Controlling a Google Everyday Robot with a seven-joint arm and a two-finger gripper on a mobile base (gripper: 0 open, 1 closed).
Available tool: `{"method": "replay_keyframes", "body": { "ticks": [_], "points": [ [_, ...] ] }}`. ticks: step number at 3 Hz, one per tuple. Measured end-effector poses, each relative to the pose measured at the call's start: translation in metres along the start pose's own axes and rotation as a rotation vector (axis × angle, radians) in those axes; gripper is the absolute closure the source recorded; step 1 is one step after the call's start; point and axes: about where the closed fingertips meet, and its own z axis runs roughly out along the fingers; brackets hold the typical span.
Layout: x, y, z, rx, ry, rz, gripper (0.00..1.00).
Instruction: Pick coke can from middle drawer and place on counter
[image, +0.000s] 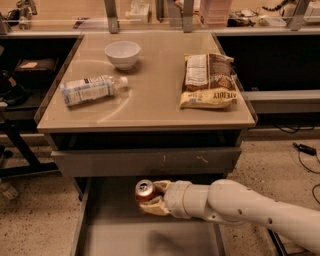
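Red with a silver top, the coke can (144, 189) sits in the grasp of the gripper (149, 197), whose pale fingers (152, 207) are closed around its lower body, one above and one below. The can leans a little, its top turned toward the left and upward. It hangs over the back part of the middle drawer (125, 239), which is pulled out at the bottom of the cabinet, with its flat grey floor showing in front of the can. The can's base does not touch that floor. A soft shadow lies on the drawer floor beneath the white arm (240, 207), which reaches in from the right.

Just above the can is the closed drawer front (150, 161), grey with white scratches. Over that spreads the counter (150, 100), glossy and tan. On it a white bowl (122, 53) stands near the back left. A clear plastic bottle (90, 89) lies on its side near the left edge, cap pointing right. One snack bag lies on the right side. The can is well below all of these.
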Motion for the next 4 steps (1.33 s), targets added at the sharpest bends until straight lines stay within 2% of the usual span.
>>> {"method": "replay_keyframes", "body": {
  "ticks": [1, 2, 3, 4],
  "points": [
    [-0.017, -0.005, -0.011, 0.03, 0.014, -0.048, 1.0],
    [-0.035, -0.004, -0.022, 0.029, 0.014, -0.051, 1.0],
    [-0.075, -0.001, -0.045, 0.036, 0.017, -0.068, 1.0],
    [-0.12, 0.0, -0.066, 0.045, 0.019, -0.127, 1.0]
  ]
}}
